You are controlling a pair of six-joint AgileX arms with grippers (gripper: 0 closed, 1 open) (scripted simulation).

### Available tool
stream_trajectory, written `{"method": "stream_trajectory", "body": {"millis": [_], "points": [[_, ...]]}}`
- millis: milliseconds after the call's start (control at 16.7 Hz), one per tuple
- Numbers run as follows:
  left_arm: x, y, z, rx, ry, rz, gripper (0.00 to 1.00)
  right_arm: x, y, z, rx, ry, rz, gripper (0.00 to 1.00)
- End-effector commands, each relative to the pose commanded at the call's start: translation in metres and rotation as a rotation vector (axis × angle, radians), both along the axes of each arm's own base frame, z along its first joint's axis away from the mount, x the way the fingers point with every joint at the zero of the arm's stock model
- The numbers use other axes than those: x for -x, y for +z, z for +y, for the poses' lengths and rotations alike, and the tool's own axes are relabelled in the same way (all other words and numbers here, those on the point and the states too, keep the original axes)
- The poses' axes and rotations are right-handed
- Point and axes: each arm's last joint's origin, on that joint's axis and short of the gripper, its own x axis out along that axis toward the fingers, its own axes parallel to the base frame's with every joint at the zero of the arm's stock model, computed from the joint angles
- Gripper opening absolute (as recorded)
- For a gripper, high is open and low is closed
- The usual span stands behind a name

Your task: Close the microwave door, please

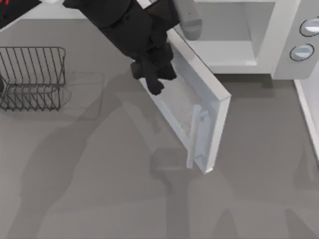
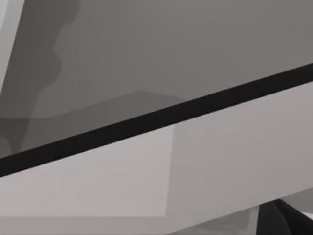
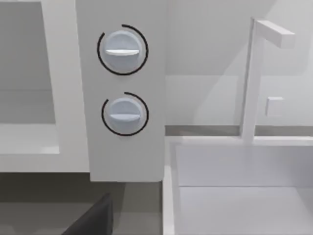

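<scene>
The microwave [image 1: 279,55] stands at the back right, its pale cavity [image 1: 229,30] exposed. The microwave door [image 1: 214,114] is swung out diagonally over the table, with the grey window [image 1: 179,102] and the pale bar handle [image 1: 197,134] on its outer face. My left arm reaches in from the back left. Its black gripper [image 1: 153,82] is against the door's outer face near the window, closer to the hinge than the handle. The left wrist view is pressed close to a pale flat surface [image 2: 220,166] crossed by a dark band. A dark part of my right gripper [image 3: 93,220] shows in front of the microwave's knob panel.
A dark wire rack [image 1: 32,77] stands at the table's left. Two round knobs [image 3: 122,51] sit on the microwave's side panel. A white sink [image 3: 244,196] with a tap [image 3: 252,78] lies right of the microwave. Grey table surface [image 1: 99,189] spreads in front.
</scene>
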Motion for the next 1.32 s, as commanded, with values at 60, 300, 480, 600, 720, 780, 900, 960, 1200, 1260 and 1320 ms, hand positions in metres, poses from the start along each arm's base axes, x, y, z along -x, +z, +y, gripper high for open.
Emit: {"method": "stream_trajectory", "body": {"millis": [60,300,480,600,720,780,900,960,1200,1260,1320], "points": [[0.0,-0.001,-0.004,-0.001,-0.002,0.003,0.0,0.0,0.0,0.0,0.0,0.0,0.0,1.0],[0.0,0.0,-0.016,0.0,0.001,0.001,0.0,0.0,0.0,0.0,0.0,0.0,0.0,1.0],[0.0,0.0,-0.014,0.0,0.004,0.002,0.0,0.0,0.0,0.0,0.0,0.0,0.0,1.0],[0.0,0.0,-0.018,0.0,0.004,0.001,0.0,0.0,0.0,0.0,0.0,0.0,0.0,1.0],[0.0,0.0,-0.023,-0.001,0.004,0.002,0.0,0.0,0.0,0.0,0.0,0.0,0.0,1.0],[0.0,0.0,-0.025,0.0,0.004,0.001,0.0,0.0,0.0,0.0,0.0,0.0,0.0,1.0],[0.0,0.0,-0.031,-0.001,0.004,0.003,0.0,0.0,0.0,0.0,0.0,0.0,0.0,1.0],[0.001,0.0,-0.034,0.0,0.004,0.002,0.0,0.0,0.0,0.0,0.0,0.0,0.0,1.0],[0.0,0.0,-0.032,0.001,0.007,0.001,0.0,0.0,0.0,0.0,0.0,0.0,0.0,1.0],[0.001,0.0,-0.034,-0.001,0.003,-0.001,0.0,0.0,0.0,0.0,0.0,0.0,0.0,1.0],[0.002,-0.001,-0.037,-0.003,-0.003,-0.003,0.0,0.0,0.0,0.0,0.0,0.0,0.0,1.0]]}}
